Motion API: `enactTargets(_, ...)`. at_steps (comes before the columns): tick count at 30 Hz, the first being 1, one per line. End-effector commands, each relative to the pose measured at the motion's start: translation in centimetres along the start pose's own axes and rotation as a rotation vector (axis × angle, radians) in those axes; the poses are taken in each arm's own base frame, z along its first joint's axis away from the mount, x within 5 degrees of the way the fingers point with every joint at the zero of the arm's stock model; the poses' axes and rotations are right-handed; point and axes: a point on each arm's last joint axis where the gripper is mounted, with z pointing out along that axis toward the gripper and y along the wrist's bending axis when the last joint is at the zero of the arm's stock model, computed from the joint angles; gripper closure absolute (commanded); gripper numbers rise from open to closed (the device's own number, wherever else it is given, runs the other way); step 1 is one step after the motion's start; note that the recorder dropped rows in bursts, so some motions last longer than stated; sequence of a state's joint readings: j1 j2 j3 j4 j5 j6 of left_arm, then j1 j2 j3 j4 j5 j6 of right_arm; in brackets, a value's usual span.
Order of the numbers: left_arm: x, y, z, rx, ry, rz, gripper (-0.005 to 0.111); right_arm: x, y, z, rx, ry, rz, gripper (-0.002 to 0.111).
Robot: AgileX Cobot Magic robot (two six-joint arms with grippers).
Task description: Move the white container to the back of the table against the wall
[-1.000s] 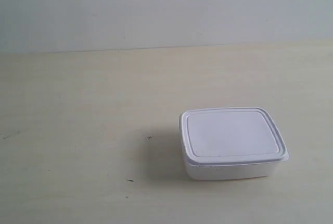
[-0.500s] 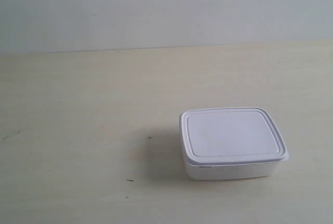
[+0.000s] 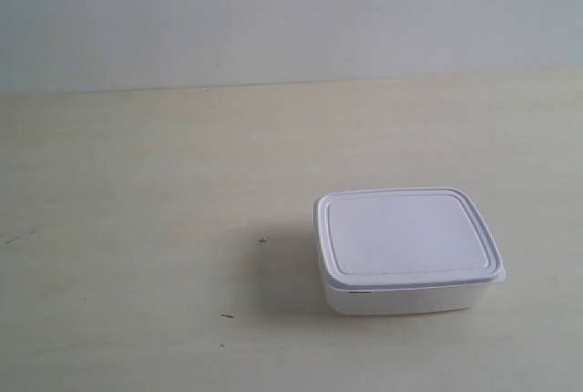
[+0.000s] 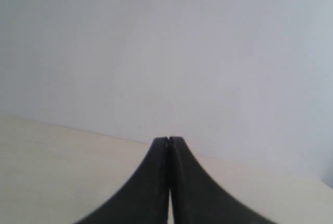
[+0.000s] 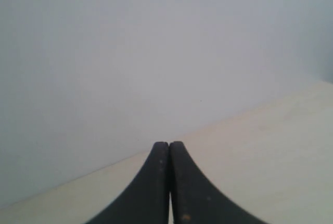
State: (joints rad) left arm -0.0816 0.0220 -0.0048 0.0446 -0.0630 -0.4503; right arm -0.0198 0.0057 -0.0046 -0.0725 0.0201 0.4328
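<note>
While the plain, pale grey-white wall (image 3: 273, 9) rises behind the broad cream wood-grain table (image 3: 137, 182), the shallow rectangular white plastic container (image 3: 407, 248), lid on, sits on the tabletop well apart from that wall, toward the exterior view's right. The black left gripper (image 4: 168, 141) and black right gripper (image 5: 169, 144) each show jaws pressed together, pinching nothing. A tiny dark speck (image 3: 262, 241) lies near the container.

The white container (image 3: 408, 250) sits on the table (image 3: 137, 191), well before the wall (image 3: 273, 9).
</note>
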Motion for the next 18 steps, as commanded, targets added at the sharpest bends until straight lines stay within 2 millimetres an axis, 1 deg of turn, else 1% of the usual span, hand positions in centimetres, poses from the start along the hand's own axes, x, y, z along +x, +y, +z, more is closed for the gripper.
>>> enactTargets(1,-0.5,-0.3,1.2,-0.019,0.077,-0.007,0.107,-1.6,0.6,0.5,-0.002,-0.012,0.021,0.108)
enactTargets(3,-0.9,-0.7,2.3,-0.01,0.127,-0.005,0.107,-2.5,0.9,1.0,0.008,0.012,0.054,0.108)
enactTargets(6,-2.2,-2.2,4.3,0.046,0.205,0.049,0.107,-4.0,1.5,2.4,0.032,0.066,0.06,0.108)
enactTargets(8,-3.0,-3.8,6.0,0.126,0.26,0.095,0.107,-4.8,1.8,3.6,0.057,0.141,0.05,0.108)
enactTargets(9,-3.0,-4.5,6.8,0.161,0.296,0.115,0.107,-5.0,2.0,4.2,0.061,0.178,0.035,0.108)
enactTargets(12,-3.2,-8.2,9.1,0.332,0.387,0.191,0.107,-5.5,3.4,6.1,0.011,0.331,0.004,0.108)
enactTargets(13,-2.8,-9.5,9.9,0.381,0.431,0.208,0.107,-5.7,4.2,6.9,-0.025,0.396,-0.026,0.108)
enactTargets(14,-2.3,-10.8,10.6,0.421,0.48,0.221,0.107,-5.6,5.0,7.4,-0.061,0.46,-0.031,0.108)
enactTargets(15,-1.7,-11.8,11.2,0.439,0.53,0.235,0.107,-5.6,5.7,8.0,-0.093,0.521,-0.042,0.108)
enactTargets(16,-0.7,-13.1,11.9,0.461,0.595,0.256,0.107,-5.3,6.7,8.5,-0.139,0.607,-0.071,0.108)
enactTargets(18,0.8,-14.4,13.0,0.467,0.678,0.281,0.107,-4.7,7.7,9.4,-0.17,0.728,-0.101,0.108)
